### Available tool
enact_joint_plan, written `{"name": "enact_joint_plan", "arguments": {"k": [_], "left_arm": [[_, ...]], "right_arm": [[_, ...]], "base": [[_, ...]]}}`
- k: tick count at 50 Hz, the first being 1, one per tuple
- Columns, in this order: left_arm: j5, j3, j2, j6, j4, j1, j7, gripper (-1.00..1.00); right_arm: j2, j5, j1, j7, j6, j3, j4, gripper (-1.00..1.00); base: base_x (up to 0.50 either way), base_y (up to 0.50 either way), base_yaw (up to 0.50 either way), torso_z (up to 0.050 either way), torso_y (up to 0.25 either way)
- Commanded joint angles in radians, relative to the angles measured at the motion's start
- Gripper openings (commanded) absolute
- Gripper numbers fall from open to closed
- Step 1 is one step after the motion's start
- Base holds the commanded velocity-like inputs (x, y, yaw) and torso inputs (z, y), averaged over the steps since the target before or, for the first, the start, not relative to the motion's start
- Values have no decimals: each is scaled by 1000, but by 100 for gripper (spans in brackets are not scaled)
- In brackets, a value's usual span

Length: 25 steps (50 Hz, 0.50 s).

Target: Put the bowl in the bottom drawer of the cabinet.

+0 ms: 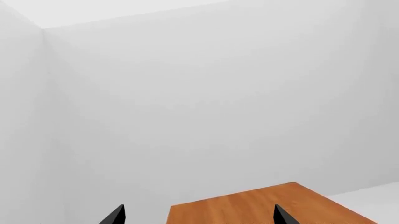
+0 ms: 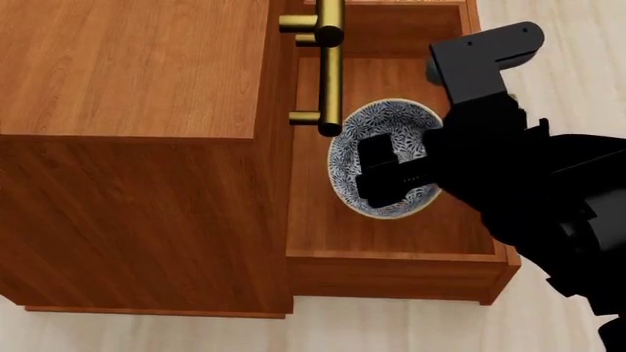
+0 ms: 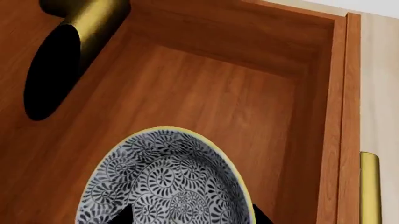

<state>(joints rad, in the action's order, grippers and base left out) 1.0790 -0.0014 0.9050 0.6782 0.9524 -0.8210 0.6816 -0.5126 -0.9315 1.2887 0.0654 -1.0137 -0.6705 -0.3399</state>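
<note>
The bowl [image 2: 386, 125], white with a blue-grey floral pattern, is tilted inside the pulled-out bottom drawer [image 2: 391, 242] of the reddish-brown cabinet [image 2: 137, 73]. My right gripper [image 2: 386, 176] reaches down into the drawer and is open at the bowl, one black finger [image 2: 377, 169] across its inside. In the right wrist view the bowl [image 3: 168, 182] fills the space at the gripper [image 3: 190, 217]. My left gripper [image 1: 199, 217] is open with nothing between its fingers, and it is not in the head view.
Brass bar handles of the upper drawers [image 2: 330, 66] jut out over the open drawer, close beside the bowl. The drawer's own brass handle [image 3: 369, 186] shows past its front wall. The left wrist view holds white walls and a corner of wooden surface [image 1: 268, 205]. Pale floor surrounds the cabinet.
</note>
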Motion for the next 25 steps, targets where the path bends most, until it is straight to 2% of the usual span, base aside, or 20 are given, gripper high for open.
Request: {"name": "enact_joint_plan", "arguments": {"k": [1,25], "left_arm": [[2,4,2,-3,1,-1,3,100],[6,20,0,-5,-1,-17,11,100]], "right_arm": [[-10,30,-29,46,-12,-7,-11,100],[-47,6,-17,82,-54,11,41,100]], "base": [[0,-3,0,0,0],[0,-1,-2,0,-1]]}}
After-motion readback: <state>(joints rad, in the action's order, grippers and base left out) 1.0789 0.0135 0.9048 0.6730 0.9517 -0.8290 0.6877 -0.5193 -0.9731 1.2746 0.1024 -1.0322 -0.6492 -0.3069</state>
